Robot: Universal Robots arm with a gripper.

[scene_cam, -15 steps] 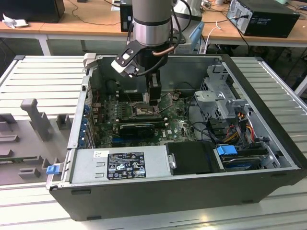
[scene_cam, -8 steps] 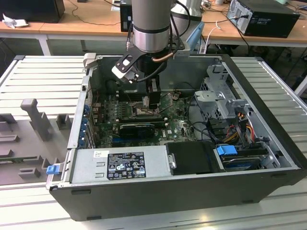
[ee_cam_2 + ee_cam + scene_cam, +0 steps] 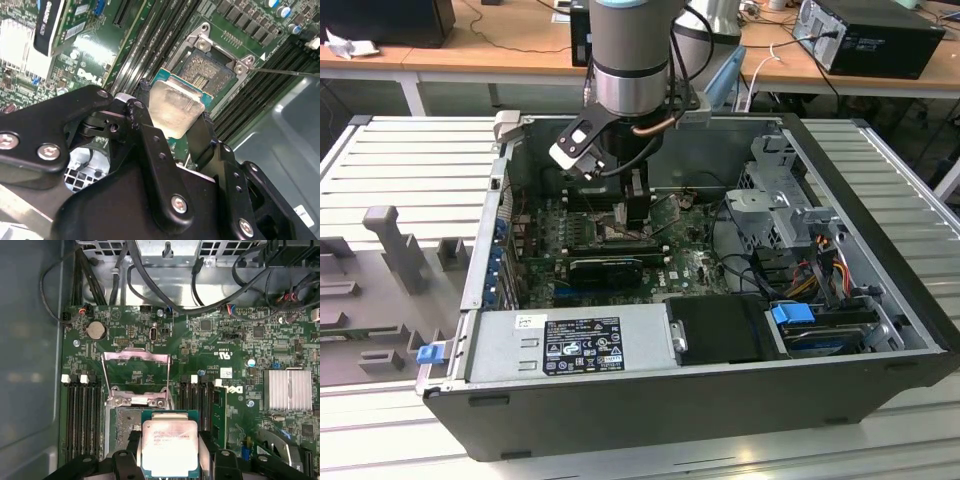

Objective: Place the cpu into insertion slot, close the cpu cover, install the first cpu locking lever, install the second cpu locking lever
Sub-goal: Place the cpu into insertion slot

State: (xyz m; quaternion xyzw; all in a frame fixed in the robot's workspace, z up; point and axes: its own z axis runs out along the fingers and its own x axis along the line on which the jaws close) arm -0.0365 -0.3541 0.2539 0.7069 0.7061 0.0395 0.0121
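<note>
Silvery-grey metal tops the cpu point(image 3: 176, 106), clamped between the black fingers point(image 3: 199, 140) of the tool point(image 3: 172, 122) in the second wrist view. The chip hangs partly over the insertion slot point(image 3: 125, 427), hiding one side of its pale pin field. Whether it touches the socket I cannot tell. The cpu cover point(image 3: 135, 356) stands swung open beyond the slot, green motherboard point(image 3: 200, 340) showing through its window. In the exterior view the tool reaches down into the open computer case point(image 3: 720, 410), which lies on a ribbed grey worktop point(image 3: 400, 160).

Both wrist views close, sharing cpu point(image 3: 169, 446) point(image 3: 175, 107)
</note>
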